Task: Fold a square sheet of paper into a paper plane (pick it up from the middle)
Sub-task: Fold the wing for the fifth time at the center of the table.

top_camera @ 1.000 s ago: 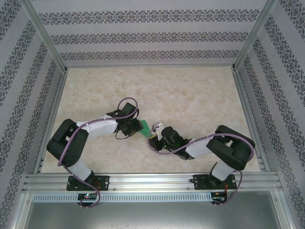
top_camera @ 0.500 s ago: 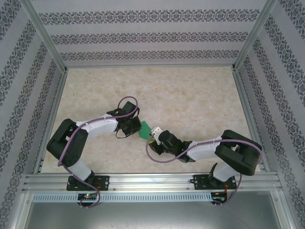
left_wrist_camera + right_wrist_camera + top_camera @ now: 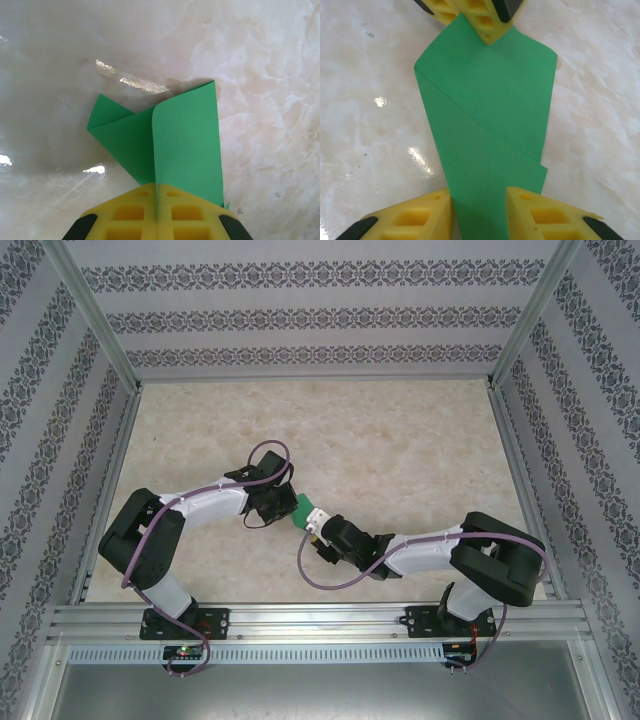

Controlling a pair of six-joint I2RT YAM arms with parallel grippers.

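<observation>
The green sheet of paper [image 3: 304, 507] is folded into a narrow, layered, tapering shape and sits between the two grippers at mid-table. My left gripper [image 3: 158, 189] is shut on one end of it, and the green paper [image 3: 186, 142] fans out beyond the yellow pads, one flap curled upright. In the right wrist view the paper [image 3: 487, 110] lies flat over the table. Its narrow end runs between the parted fingers of my right gripper [image 3: 480, 202], which is open and straddles it. The left gripper's yellow fingertips [image 3: 487, 22] pinch the far end.
The marble-patterned tabletop [image 3: 400, 440] stretches bare behind the arms. Aluminium frame rails [image 3: 300, 618] run along the near edge, and patterned walls close in the left, right and back sides. Purple cables [image 3: 315, 570] loop beside both wrists.
My left gripper has closed onto the paper. My right arm has reached further left toward the paper, and its jaws have parted around the narrow end.
</observation>
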